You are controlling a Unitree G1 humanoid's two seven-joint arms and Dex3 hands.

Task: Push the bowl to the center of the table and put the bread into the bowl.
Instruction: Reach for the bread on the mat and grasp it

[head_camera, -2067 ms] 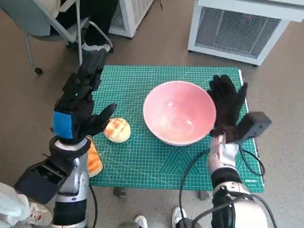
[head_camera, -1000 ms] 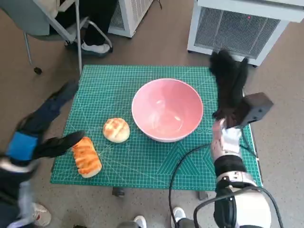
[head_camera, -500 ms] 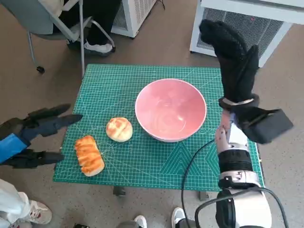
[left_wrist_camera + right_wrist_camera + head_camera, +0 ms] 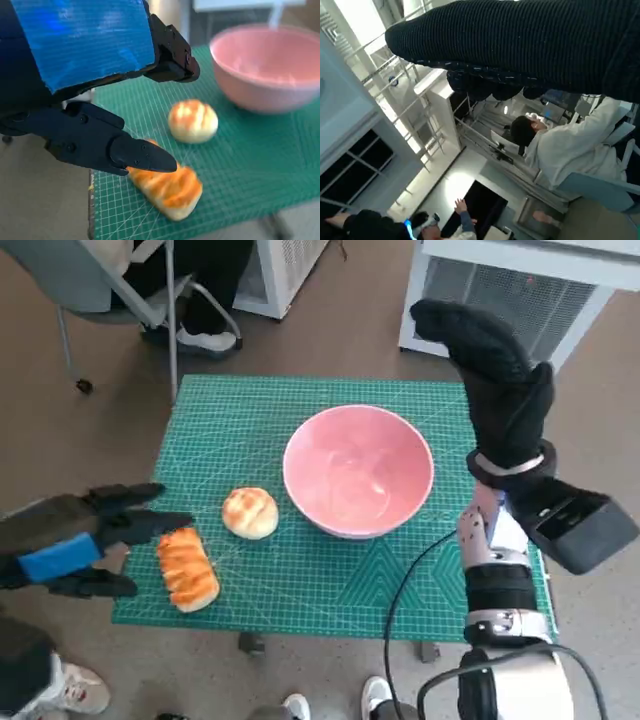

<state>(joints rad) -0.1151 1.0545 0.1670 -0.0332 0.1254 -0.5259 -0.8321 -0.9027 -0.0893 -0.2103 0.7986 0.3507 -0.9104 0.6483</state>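
Note:
The pink bowl stands empty near the middle of the green cutting mat. A round bun lies just left of it, and a long striped bread lies at the mat's front left corner. My left hand hovers at the mat's left edge beside the long bread, fingers apart and holding nothing. The left wrist view shows its fingers spread over the long bread, with the bun and bowl beyond. My right hand is raised high at the bowl's right, empty.
A white ventilated unit stands behind the table at the right. A chair with a person's feet is at the back left. The right wrist view points upward at a room with a seated person.
My left hand has moved in toward the long bread from the left. My right hand has risen and turned. The bowl and both breads have not moved.

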